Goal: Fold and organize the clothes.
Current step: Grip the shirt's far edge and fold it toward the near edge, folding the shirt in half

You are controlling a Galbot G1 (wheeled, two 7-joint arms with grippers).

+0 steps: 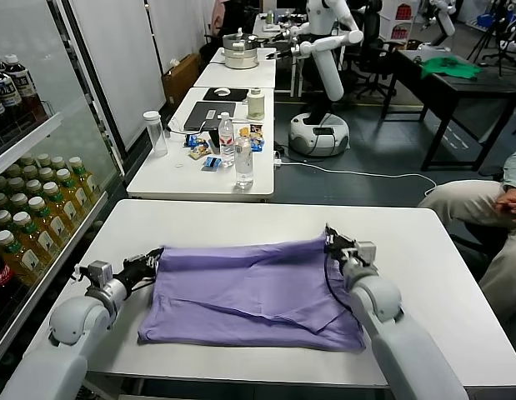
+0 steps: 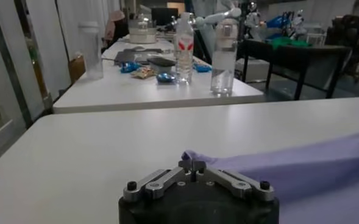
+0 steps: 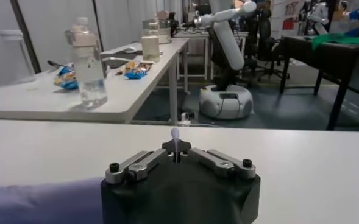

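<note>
In the head view both claws are in plain view at the cloth they meet, and the arms are cut off at the lower edge of the picture. The print side of the lavender T-shirt [image 1: 253,292] cannot be seen; only plain fabric shows, wrinkled, its far edge held up off the white bench [image 1: 424,250] by the claws, with 1 loose fold near its right front corner.

The left claw [image 1: 154,260] sits at the shirt's far left corner. In the left wrist view its jaws are pressed together with a corner of the purple fabric [image 2: 289,164] pinched between them, the cloth running off to one side over the bench top.

The right claw [image 1: 334,242] sits at the shirt's far right corner. Its wrist view shows the jaws closed with what looks like a small pale tuft of fabric [image 3: 175,134] poking up between the tips, though that scrap is tiny and hard to judge; more purple cloth shows low beside the claw body.

Both forearms reach forward low over the bench, 1 along each side of the shirt, wrists roughly level.
</note>
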